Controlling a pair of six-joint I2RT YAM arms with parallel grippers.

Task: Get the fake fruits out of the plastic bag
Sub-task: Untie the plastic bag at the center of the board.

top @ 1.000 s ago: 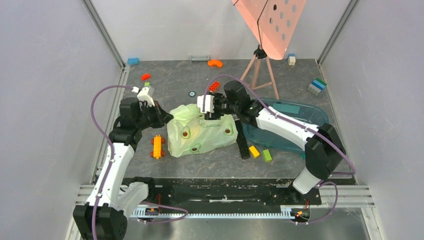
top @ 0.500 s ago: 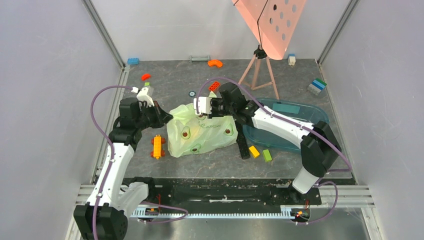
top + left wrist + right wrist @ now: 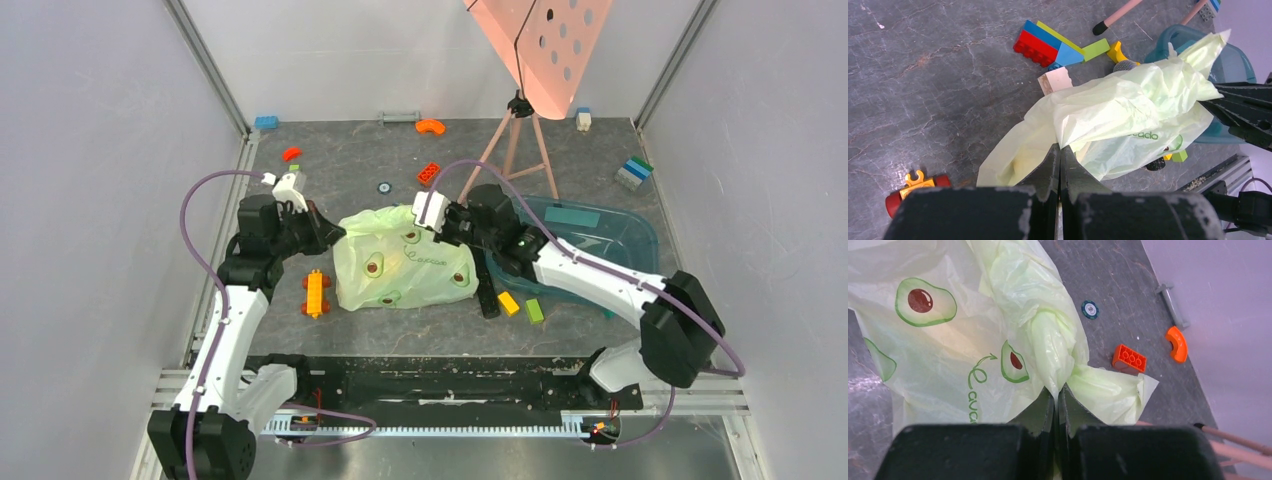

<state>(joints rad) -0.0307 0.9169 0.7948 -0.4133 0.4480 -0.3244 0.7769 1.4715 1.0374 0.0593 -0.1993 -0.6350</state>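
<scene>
Lying on dark marbled tabletop (image 3: 340,170): plastic bag (image 3: 405,262) | pale grey walls (image 3: 100,150)

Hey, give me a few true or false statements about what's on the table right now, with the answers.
1. The left end effector and the right end effector are both shut on the plastic bag. True.
2. The bag is printed with strawberries. False: the prints are avocados.
3. The orange brick lies in the tray. False: it lies on the table, outside the teal tray, near the round chip.
4. A yellow-and-red toy car sits beside the bag on the left arm's side. True.
</scene>
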